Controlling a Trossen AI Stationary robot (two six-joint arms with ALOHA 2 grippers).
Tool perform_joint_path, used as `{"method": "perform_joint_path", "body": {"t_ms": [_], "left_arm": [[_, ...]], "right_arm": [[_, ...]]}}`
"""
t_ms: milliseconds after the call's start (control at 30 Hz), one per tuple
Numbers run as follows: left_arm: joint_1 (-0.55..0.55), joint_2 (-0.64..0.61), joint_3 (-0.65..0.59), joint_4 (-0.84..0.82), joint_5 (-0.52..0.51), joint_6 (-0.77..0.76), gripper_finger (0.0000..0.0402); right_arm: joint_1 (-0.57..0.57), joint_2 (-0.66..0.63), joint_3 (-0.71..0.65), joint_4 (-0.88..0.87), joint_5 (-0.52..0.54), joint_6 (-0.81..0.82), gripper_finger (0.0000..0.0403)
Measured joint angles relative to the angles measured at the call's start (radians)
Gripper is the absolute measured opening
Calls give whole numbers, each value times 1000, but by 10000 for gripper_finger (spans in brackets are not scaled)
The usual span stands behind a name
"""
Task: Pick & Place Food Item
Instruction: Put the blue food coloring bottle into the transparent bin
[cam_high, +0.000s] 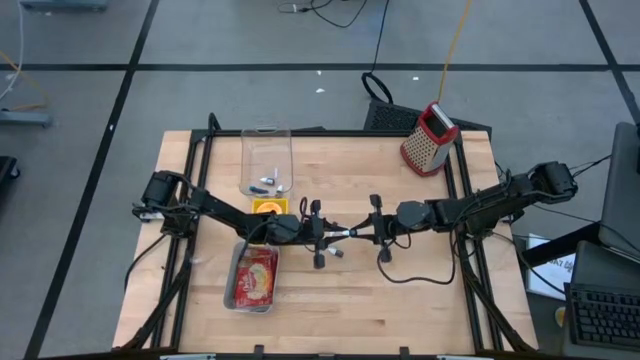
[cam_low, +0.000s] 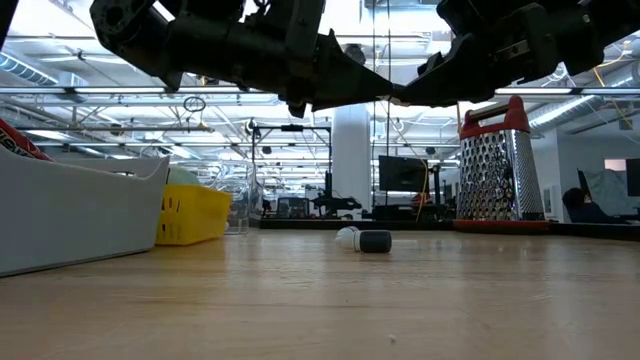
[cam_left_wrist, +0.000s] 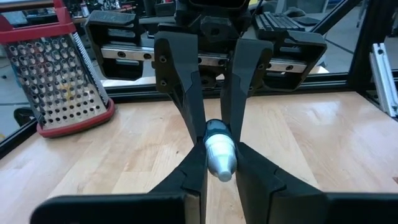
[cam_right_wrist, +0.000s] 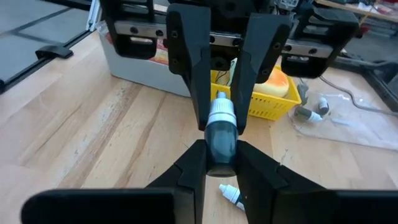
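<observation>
small bottle (cam_left_wrist: 219, 154) | midair, pinched between left gripper (cam_left_wrist: 217, 163) and right gripper (cam_right_wrist: 219, 158)

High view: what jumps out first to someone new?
Both arms meet nose to nose over the table's middle, the left gripper and right gripper clamped on opposite ends of one small bottle held in the air. Behind stands a red box grater, at the far right corner.

Two arms, one grater (cam_high: 430, 139), one yellow basket (cam_high: 268, 207), one grey bin (cam_high: 254, 279), one clear container (cam_high: 265, 160) (several small tubes inside).
</observation>
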Motion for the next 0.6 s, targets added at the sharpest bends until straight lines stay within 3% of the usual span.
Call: {"method": "perform_joint_path", "body": {"t_ms": [200,400,600], "left_arm": [[2,-50,0,-37,-25,53,61],[19,-181,-5,-171,-67,45,56],[41,-291,-93,-168,-100,28,55]], "right_arm": [[0,-4,3,-1,7,83,87],[1,-23,-1,-51,-9,129,127],[0,-92,0,-112,-4,123,140]]}}
